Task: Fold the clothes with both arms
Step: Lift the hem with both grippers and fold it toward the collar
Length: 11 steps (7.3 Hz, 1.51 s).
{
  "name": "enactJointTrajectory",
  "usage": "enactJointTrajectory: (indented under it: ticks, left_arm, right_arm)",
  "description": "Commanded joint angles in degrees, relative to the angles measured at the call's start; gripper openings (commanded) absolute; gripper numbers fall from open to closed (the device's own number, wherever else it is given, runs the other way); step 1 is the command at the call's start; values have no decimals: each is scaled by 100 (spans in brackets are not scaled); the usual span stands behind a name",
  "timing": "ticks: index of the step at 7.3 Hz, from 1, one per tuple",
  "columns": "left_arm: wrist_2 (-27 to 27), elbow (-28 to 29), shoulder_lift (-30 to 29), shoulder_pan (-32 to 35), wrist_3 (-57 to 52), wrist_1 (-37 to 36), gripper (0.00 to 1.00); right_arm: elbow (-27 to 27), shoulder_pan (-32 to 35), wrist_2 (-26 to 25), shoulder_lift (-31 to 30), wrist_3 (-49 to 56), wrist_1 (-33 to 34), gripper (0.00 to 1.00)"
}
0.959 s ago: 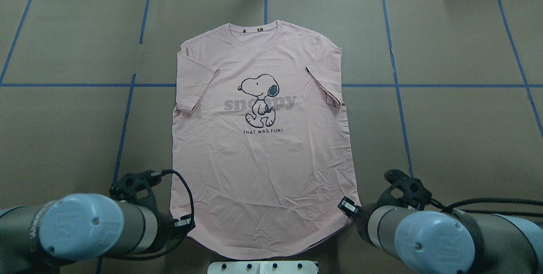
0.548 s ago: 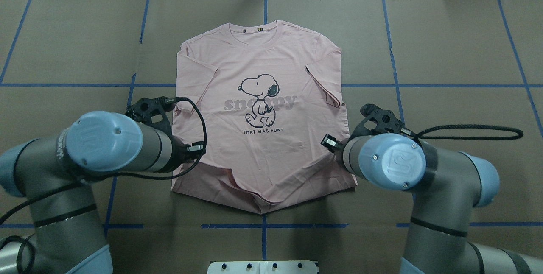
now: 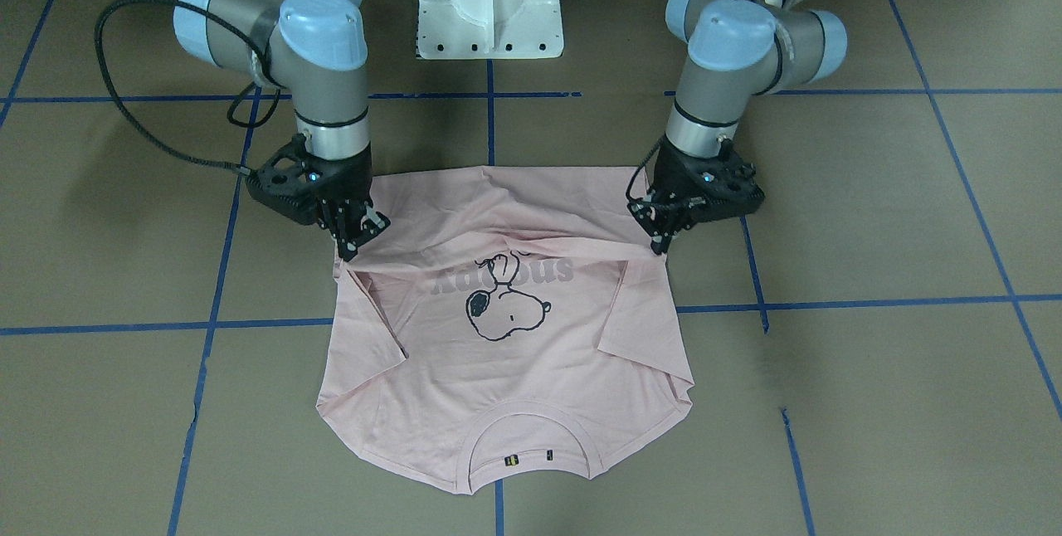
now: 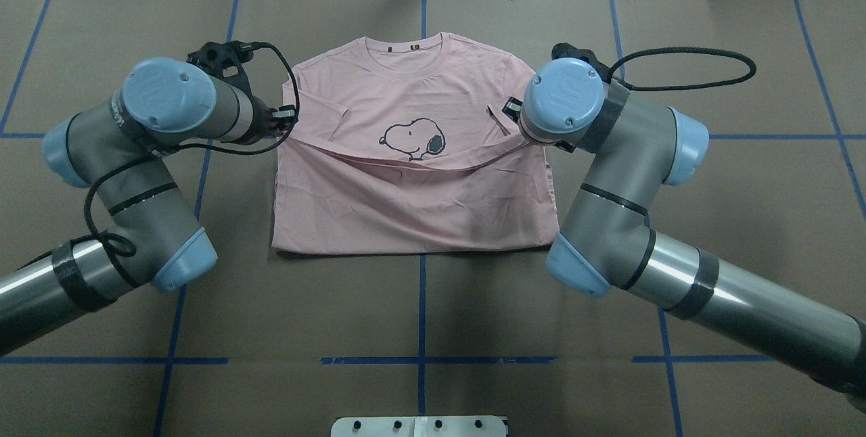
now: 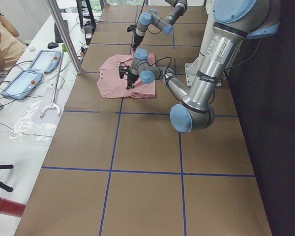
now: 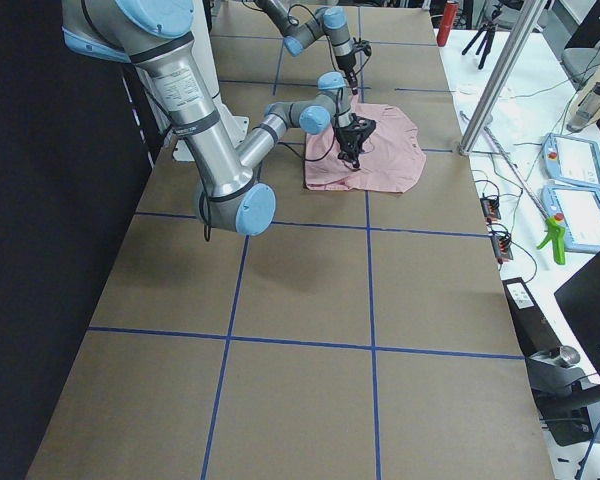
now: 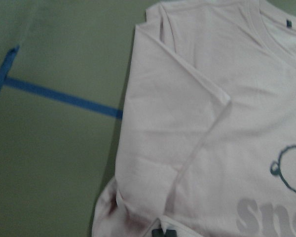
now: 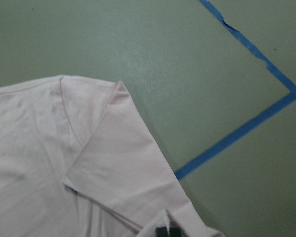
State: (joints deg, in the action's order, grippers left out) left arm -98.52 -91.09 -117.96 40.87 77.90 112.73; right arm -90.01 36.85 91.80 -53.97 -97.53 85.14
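While the pink T-shirt [image 4: 413, 207] lies near the middle of the far edge of the table [image 4: 731, 220], its hem [image 4: 413, 166] is doubled over the Snoopy print [image 4: 414, 138], sagging in the middle: left gripper [image 3: 660, 247] and right gripper [image 3: 350, 250] each pinch a hem corner, fingers pressed together.

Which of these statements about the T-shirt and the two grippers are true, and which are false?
1. The T-shirt's lower part is folded up over its front. True.
2. The collar is covered by the fold. False: the collar lies bare at the far edge.
3. The left gripper and the right gripper each pinch a corner of the hem. True.
4. From overhead, the whole dog print shows. False: only its head shows past the hem.
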Motion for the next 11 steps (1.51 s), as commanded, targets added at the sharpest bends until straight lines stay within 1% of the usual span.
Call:
enactJointTrajectory:
  ticks: [1, 2, 3, 4, 5, 9, 10, 11]
  left_arm:
    - [305, 1124, -297, 298, -179, 939, 0]
    - [429, 1294, -428, 299, -170, 979, 0]
    - [439, 1557, -656, 299, -170, 979, 0]
    - [439, 1681, -780, 299, -170, 988, 0]
    - [439, 1674, -781, 299, -170, 988, 0]
    - [448, 1691, -843, 466, -293, 988, 0]
    - [448, 1752, -843, 466, -293, 988, 0]
    - [448, 1770, -851, 466, -293, 1005, 0]
  right_arm:
    - [1237, 444, 170, 579, 206, -612, 0]
    - [1441, 515, 232, 659, 277, -621, 0]
    - [1521, 577, 233, 669, 348, -630, 0]
    - [1591, 621, 233, 695, 366, -639, 0]
    - [1818, 639, 216, 791, 375, -665, 0]
    - [2197, 657, 172, 1064, 375, -726, 0]
    - [2373, 657, 137, 1073, 366, -979, 0]
    - [2444, 683, 67, 1090, 375, -1034, 0]
